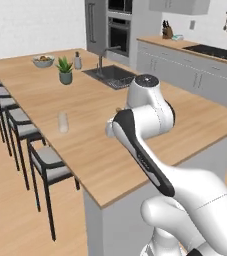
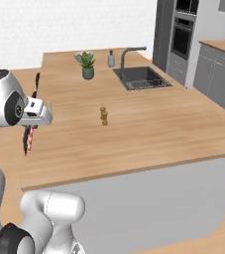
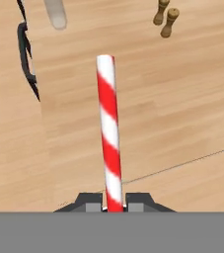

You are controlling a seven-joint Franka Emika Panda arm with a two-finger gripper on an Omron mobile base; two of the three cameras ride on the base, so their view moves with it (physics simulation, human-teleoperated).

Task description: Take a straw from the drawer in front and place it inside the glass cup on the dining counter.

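- Gripper [image 3: 114,206]: fingers drawn together, clamped on the lower end of the straw; held above the dining counter, near its chair-side edge.
- Straw [image 3: 108,133]: red-and-white striped, no writing on it; projects straight out from between the fingertips. In the right base view it hangs below the hand [image 2: 29,137], roughly upright.
- Dining counter [image 1: 85,130]: light wood top, bare and open beneath the straw. One long edge lies just to the side of the straw in the hand view, with wooden floor beyond it.
- Glass cup [image 1: 63,122]: clear tumbler, upright on the counter near the chair-side edge, well apart from the straw tip; no label visible.
- Two wooden shakers [image 3: 165,18]: standing close together on the counter, apart from the cup.
- Chairs [image 1: 45,165]: dark frames, grey seats, lined along the counter edge.
- Sink [image 2: 142,78], potted plant [image 1: 65,70] and bowl [image 1: 43,61]: at the far end of the counter.
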